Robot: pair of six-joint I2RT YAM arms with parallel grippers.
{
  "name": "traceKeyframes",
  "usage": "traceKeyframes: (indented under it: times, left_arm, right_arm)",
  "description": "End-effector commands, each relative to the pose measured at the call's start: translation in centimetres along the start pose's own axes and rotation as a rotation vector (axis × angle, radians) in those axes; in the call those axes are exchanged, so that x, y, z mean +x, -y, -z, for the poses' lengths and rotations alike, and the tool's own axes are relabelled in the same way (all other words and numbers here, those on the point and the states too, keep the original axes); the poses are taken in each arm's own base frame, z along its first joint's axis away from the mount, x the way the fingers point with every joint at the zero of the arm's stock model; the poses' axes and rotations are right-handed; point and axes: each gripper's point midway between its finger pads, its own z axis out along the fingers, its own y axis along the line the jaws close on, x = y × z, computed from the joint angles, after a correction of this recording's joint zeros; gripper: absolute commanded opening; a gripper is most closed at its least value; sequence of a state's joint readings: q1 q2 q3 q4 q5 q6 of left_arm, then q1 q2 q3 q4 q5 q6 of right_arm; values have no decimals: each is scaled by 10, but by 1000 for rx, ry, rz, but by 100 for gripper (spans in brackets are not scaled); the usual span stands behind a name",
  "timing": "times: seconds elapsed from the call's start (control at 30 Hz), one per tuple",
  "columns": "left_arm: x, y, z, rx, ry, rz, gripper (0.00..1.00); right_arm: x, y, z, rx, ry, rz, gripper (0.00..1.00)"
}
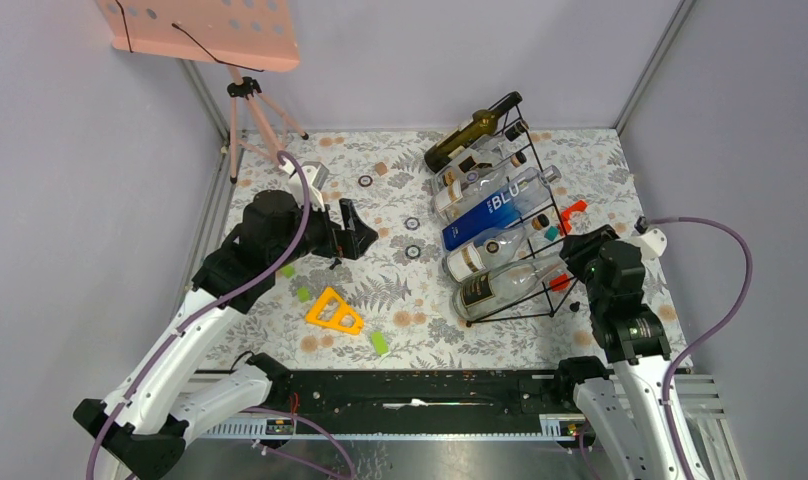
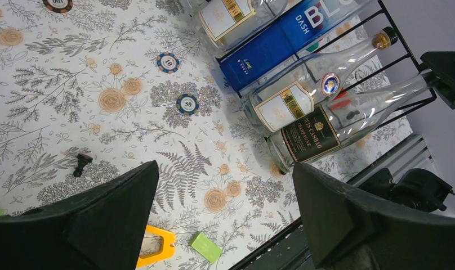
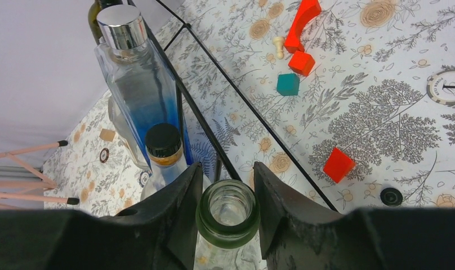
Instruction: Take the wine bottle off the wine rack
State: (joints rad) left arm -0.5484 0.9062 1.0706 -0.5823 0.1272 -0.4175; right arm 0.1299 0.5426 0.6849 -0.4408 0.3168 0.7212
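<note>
The wine rack [image 1: 553,312] is a black wire frame at the back right, holding several bottles that lie slanted. The wine bottle [image 1: 495,288] is the nearest one, clear glass with a black label, also in the left wrist view [image 2: 321,132]. My right gripper [image 1: 572,255] is at its neck. In the right wrist view the fingers [image 3: 183,197] press on both sides of the green-rimmed open mouth [image 3: 227,214], beside a rack wire [image 3: 204,126]. My left gripper [image 1: 365,235] [image 2: 225,219] is open and empty above the floral mat, left of the rack.
Other rack bottles: a blue one [image 1: 495,212], a dark olive one [image 1: 470,132], and clear ones. An orange triangle [image 1: 333,311], green blocks and poker chips [image 2: 187,103] lie mid-mat. Red and teal blocks [image 3: 338,164] lie right of the rack. A pink tripod stand [image 1: 255,100] is at back left.
</note>
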Motion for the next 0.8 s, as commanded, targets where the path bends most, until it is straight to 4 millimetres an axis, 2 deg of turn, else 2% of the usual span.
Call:
traceKeyframes:
  times: [0.0,0.3,0.4,0.63,0.77]
  left_arm:
    - [-11,7,-4,30,47,7,99]
    - [-11,9,-6,53,59,-21,99]
    - [-6,16,-8,104,40,-49,99]
    - [8,16,-16,132,22,-125,99]
    - [17,26,-19,175,7,-166,99]
  right_arm:
    - [-37,-23,8,-105,146,21,0]
    - [-54,-64,25,-282,153,145,0]
    - [-58,-79,31,-351,149,161,0]
    - [-55,-110,44,-485,78,180,0]
    - [-59,-118,54,-542,99,192,0]
